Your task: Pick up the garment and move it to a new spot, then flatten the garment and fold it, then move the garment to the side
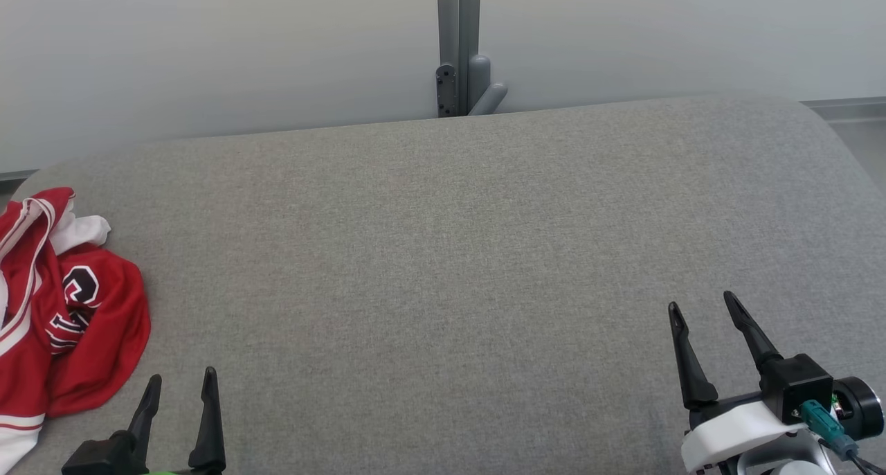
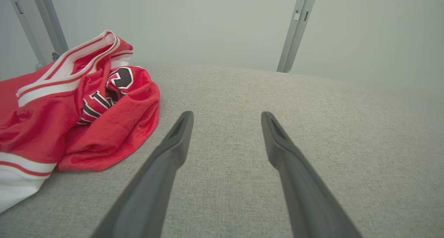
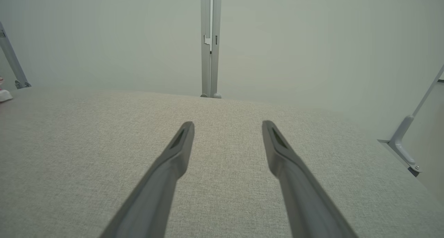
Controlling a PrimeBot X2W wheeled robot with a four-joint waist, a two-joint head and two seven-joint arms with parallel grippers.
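Far edge: the grey padded surface (image 1: 443,253) ends just before a pale wall, where a grey post (image 1: 457,46) stands at the middle.
Corners: in the head view both far corners are rounded, and the right one falls away to the floor.
Open room: you have bare grey fabric across the whole middle and right of the surface, from the far edge down to both grippers.
Garment position: the red garment (image 1: 69,309) lies crumpled at the far left of the surface, running out of the head view on the left and at the bottom, so you cannot tell how close it comes to the left edge.
Garment long axis: the heap runs near to far, longer that way than across.
Garment ends: a red-and-white striped band lies at the far end and another at the near end; you cannot tell which is the neck and which the hem.
Lettering: black-and-white print faces up, folded into the creases.
Left gripper (image 1: 183,376): fingers spread wide and holding nothing, just beside the garment's right lobe and not touching it.
Right gripper (image 1: 701,302): fingers spread wide and holding nothing, over bare fabric well apart from the garment.
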